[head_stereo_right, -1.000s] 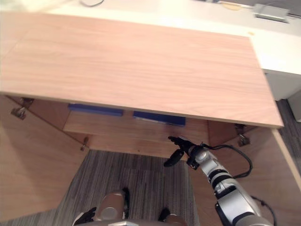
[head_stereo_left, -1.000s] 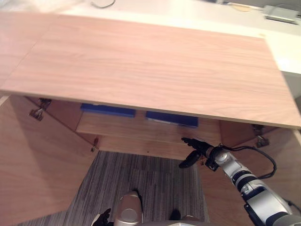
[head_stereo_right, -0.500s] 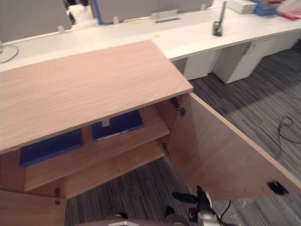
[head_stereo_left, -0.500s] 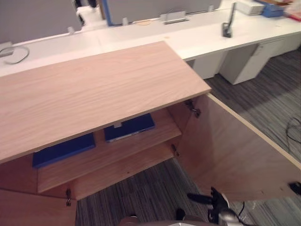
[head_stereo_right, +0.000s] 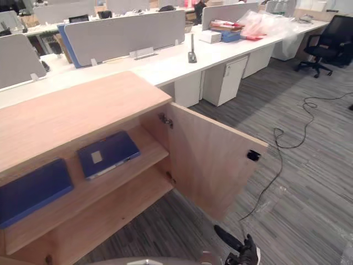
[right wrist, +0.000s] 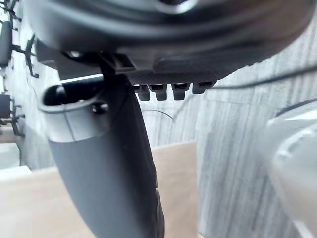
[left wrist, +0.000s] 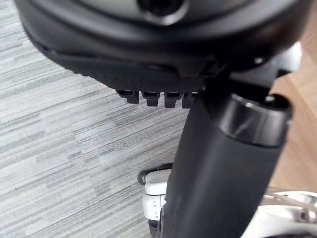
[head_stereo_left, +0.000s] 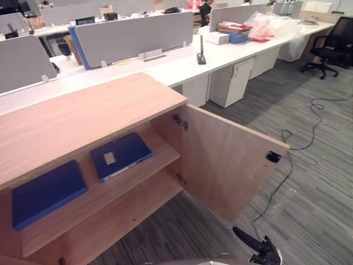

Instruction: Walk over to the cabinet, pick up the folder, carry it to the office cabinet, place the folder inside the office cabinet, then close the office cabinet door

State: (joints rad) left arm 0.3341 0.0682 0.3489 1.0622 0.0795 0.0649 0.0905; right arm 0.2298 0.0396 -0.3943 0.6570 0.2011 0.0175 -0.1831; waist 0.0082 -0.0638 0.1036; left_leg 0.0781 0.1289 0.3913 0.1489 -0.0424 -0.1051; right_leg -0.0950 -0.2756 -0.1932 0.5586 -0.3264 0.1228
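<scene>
The dark blue flat folder with a pale label (head_stereo_left: 120, 155) lies on the light wooden office cabinet's (head_stereo_left: 83, 113) shelf at centre left, so placing looks done. The wooden door (head_stereo_left: 223, 163) stands open and is yet to be closed. The right hand (head_stereo_right: 242, 255) at the lower right and the left hand (left wrist: 148, 49) are empty, fingers relaxed apart.

White desks (head_stereo_left: 182, 63), grey partitions (head_stereo_left: 132, 33), black chair (head_stereo_left: 336, 36)

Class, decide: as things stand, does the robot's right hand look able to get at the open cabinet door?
Probably yes: the right hand hangs low beside the open door, only carpet between them, nothing in the way.
</scene>
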